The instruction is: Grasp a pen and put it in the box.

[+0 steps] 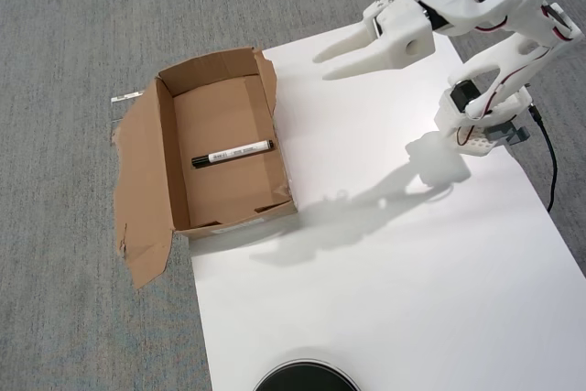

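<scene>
The pen (232,153), a slim white marker with a black cap and dark print, lies flat on the floor of the brown cardboard box (168,148), roughly crosswise. The box has ragged flaps and sits at the left edge of the white sheet. My white gripper (322,65) hangs in the air to the right of the box, above the sheet, pointing left toward it. Its two fingers are slightly apart and hold nothing.
A large white sheet (385,272) covers the grey carpet (64,25). The arm's base (481,121) stands at the sheet's right edge with a black cable (549,167) beside it. A round black object (307,378) pokes in at the bottom edge.
</scene>
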{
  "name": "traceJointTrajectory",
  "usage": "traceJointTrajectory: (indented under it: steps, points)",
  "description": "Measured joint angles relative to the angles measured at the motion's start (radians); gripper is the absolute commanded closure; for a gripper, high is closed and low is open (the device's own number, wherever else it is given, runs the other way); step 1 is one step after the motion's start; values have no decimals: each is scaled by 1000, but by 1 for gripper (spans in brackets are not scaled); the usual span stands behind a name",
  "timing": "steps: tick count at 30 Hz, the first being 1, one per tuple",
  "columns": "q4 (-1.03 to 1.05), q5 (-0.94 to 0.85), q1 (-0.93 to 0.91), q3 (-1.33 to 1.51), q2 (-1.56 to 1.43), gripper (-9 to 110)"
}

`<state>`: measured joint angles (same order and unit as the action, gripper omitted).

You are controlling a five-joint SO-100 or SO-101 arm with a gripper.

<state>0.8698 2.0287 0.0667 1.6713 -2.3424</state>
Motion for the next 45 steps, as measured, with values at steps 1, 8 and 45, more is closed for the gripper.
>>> traceJointTrajectory:
  steps: [1, 8, 45]
  points:
    - [0, 48, -2, 29, -26, 86]
    - [0, 275, -12, 238, -206, 86]
    - [-2, 1138, -6, 1197, -1008, 86]
